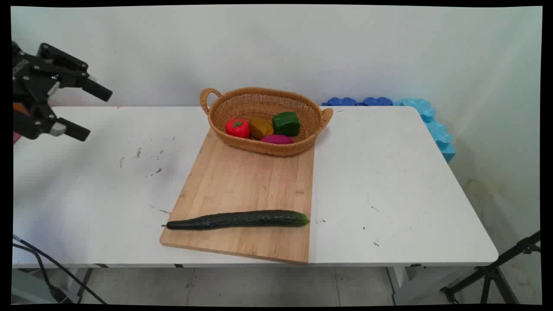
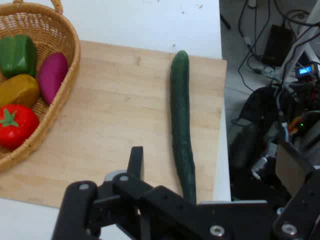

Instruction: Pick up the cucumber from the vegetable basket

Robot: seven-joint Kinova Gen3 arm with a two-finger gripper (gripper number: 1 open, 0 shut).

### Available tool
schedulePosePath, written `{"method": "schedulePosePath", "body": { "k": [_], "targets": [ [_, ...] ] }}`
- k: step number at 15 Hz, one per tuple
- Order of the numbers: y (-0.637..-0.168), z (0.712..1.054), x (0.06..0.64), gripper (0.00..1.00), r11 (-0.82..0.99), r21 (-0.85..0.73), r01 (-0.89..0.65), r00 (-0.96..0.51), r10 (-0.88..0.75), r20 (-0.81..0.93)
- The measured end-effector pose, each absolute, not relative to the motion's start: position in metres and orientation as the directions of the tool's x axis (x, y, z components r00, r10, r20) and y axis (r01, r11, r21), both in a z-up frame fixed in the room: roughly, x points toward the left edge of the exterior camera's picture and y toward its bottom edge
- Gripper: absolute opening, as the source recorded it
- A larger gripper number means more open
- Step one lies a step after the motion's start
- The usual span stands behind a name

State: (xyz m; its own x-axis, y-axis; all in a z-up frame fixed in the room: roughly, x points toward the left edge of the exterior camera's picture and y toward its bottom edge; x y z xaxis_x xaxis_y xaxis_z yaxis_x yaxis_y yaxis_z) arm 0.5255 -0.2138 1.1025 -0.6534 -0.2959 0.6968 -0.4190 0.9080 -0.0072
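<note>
Cucumber [image 1: 238,219] lies lengthwise along the near edge of the board [image 1: 242,181], its thin stem end poking just past the board's left side and its blunt end near the right edge; it is the nearest loose thing to the tool [image 1: 94,111], though well apart from it. The tool hangs raised at the far left, above the desk [image 1: 389,181], its two black fingers [image 1: 97,90] spread wide and holding nothing. In the hand view the cucumber [image 2: 181,125] runs up the picture beside the tool's linkage, on the board [image 2: 115,130].

At the board's far end sits a wicker basket [image 1: 263,149] with a handle at each end. Inside it, from left to right, are a red tomato [image 1: 237,128], a brown potato [image 1: 261,128] and a green pepper [image 1: 286,123], with a purple eggplant [image 1: 276,139] lying in front of the last two. Behind the desk's far right corner, blue foam pieces [image 1: 432,123] lean by the wall.
</note>
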Motion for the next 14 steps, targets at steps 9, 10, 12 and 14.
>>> {"method": "schedulePosePath", "body": {
  "k": [9,10,12,14],
  "targets": [
    [-0.259,1.093,0.474,1.00,0.854,-0.056,-0.518,-0.626,-0.333,0.705],
    [-0.267,1.091,0.464,1.00,0.845,-0.061,-0.532,-0.622,-0.341,0.705],
    [-0.283,1.087,0.448,1.00,0.828,-0.066,-0.557,-0.614,-0.357,0.704],
    [-0.302,1.083,0.431,1.00,0.810,-0.071,-0.582,-0.605,-0.373,0.703]
  ]
}}
